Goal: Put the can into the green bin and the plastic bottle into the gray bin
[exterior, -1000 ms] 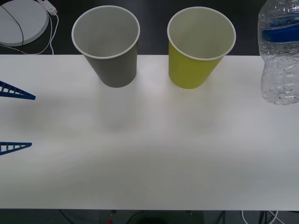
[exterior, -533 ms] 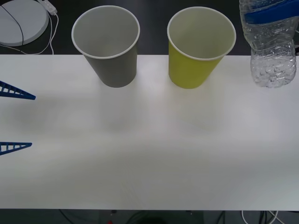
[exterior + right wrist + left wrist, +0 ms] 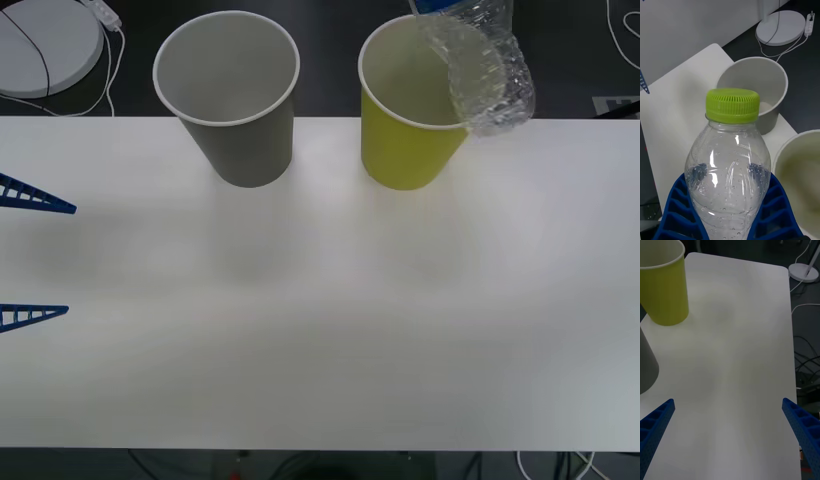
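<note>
With both bins empty, the right claw [image 3: 730, 213] held the plastic bottle [image 3: 480, 65] aloft over the green bin [image 3: 425, 105], short of the gray bin [image 3: 232, 100], while the left claw [image 3: 728, 427] waited wide open above the table [image 3: 320, 330].

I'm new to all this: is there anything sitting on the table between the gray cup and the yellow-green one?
Nothing. In the front view, bare white table lies between the gray bin and the green bin.

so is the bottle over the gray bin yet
No, the bottle held by the right gripper hangs at the green bin rim; the gray bin stands apart.
</note>
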Tool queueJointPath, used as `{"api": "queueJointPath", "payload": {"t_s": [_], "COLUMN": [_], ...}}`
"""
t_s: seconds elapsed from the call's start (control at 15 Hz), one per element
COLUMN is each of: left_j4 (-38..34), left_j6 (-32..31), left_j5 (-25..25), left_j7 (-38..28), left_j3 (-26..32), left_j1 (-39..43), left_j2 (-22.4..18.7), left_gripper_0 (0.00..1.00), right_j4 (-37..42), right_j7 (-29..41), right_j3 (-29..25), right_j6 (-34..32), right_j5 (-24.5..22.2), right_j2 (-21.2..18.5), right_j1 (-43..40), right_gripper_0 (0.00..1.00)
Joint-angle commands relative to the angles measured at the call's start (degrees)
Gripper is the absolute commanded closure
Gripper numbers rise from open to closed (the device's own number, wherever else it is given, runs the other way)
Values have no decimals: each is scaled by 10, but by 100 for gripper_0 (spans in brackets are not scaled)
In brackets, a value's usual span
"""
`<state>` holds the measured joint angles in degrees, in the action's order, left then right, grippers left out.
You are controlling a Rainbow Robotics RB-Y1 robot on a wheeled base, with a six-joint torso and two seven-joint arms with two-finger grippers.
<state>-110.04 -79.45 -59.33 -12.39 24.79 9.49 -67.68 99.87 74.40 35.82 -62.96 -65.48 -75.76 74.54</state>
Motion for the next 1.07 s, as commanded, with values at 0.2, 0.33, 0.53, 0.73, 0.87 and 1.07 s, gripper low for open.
{"api": "queueJointPath", "payload": {"t_s": [0.2, 0.33, 0.53, 0.73, 0.87, 1.07], "left_j4": [0, 0, 0, 0, 0, 0], "left_j6": [0, 0, 0, 0, 0, 0], "left_j5": [0, 0, 0, 0, 0, 0], "left_j7": [0, 0, 0, 0, 0, 0], "left_j3": [0, 0, 0, 0, 0, 0], "left_j1": [0, 0, 0, 0, 0, 0], "left_j2": [0, 0, 0, 0, 0, 0], "left_gripper_0": [0, 0, 0, 0, 0, 0], "right_j4": [-162, -224, -306, -389, -439, -517], "right_j7": [0, 0, 0, 0, 0, 0], "right_j3": [148, 184, 211, 234, 244, 261], "right_j6": [0, 0, -1, -1, -1, 0], "right_j5": [-23, -29, -39, -50, -58, -69], "right_j2": [116, 161, 222, 285, 323, 380], "right_j1": [157, 198, 242, 278, 295, 322], "right_gripper_0": [100, 100, 100, 100, 100, 100]}}
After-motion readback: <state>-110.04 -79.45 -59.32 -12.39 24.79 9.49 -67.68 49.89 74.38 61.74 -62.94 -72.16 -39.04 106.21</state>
